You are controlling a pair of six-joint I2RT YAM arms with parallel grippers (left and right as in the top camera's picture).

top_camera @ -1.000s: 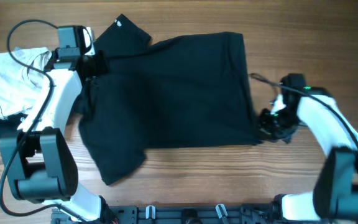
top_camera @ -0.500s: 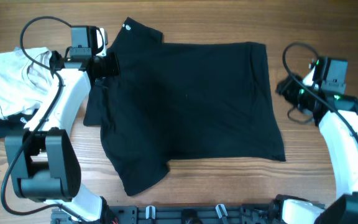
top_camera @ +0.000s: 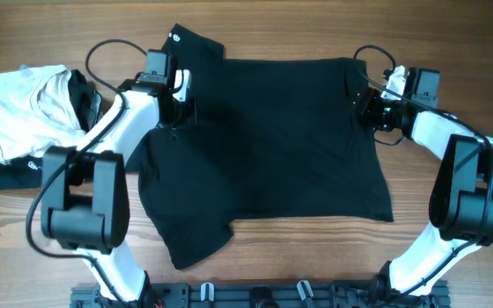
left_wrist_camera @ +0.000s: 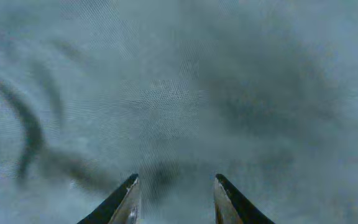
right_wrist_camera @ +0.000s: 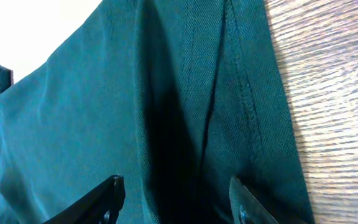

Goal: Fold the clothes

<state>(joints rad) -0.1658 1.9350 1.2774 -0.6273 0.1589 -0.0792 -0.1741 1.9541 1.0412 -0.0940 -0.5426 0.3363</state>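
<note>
The black T-shirt (top_camera: 272,137) is spread flat across the middle of the wooden table (top_camera: 315,257). Its stitched right edge lies on bare wood, and open room is left along the front. A small white mark (top_camera: 175,36) on the far sleeve cannot be read. The left gripper (left_wrist_camera: 176,178) is parted over the fabric, the right gripper (right_wrist_camera: 176,180) parted at the right edge. A white garment (top_camera: 15,103) is piled far left.

Left pincer (left_wrist_camera: 176,182), right pincer (right_wrist_camera: 176,184) onto T-shirt (top_camera: 272,145)

Even overhead light; T-shirt (left_wrist_camera: 179,93) hazy up close
</note>
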